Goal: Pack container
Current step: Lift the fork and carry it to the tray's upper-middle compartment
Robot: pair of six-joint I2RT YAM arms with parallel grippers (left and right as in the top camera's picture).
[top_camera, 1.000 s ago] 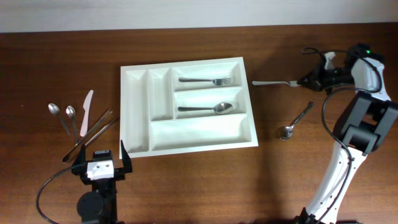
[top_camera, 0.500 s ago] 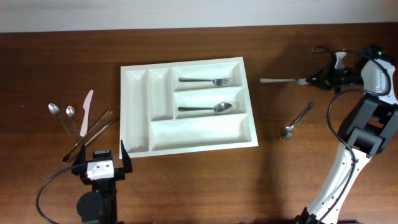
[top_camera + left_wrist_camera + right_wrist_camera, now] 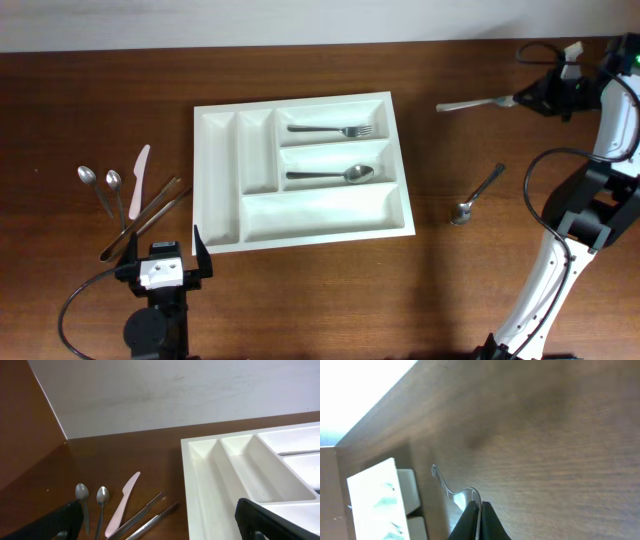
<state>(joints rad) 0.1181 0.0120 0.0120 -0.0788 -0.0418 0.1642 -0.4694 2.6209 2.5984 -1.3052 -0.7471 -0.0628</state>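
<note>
Biggest thing here is the dark wood tabletop [image 3: 80,90], and the white plastic tray [image 3: 199,180] sits flat in the middle of it. It has two narrow slots on its left side and three wide ones on the right.

The right gripper [image 3: 530,99] is way over at the far right corner, well apart from the tray. It's clamped tight on the head end of a metal utensil [image 3: 475,103] that sticks out to the left, and I honestly can't tell if it's a fork or a spoon. The left gripper [image 3: 163,250] sits just in front of the tray's near-left corner, spread wide with nothing in it.

A fork [image 3: 330,130] lies in the top wide slot and a spoon [image 3: 335,175] in the middle one. A loose spoon [image 3: 477,193] lies right of the tray. Left of it are metal tongs [image 3: 150,215], a pale pink knife [image 3: 138,180] and two small spoons [image 3: 95,185].
</note>
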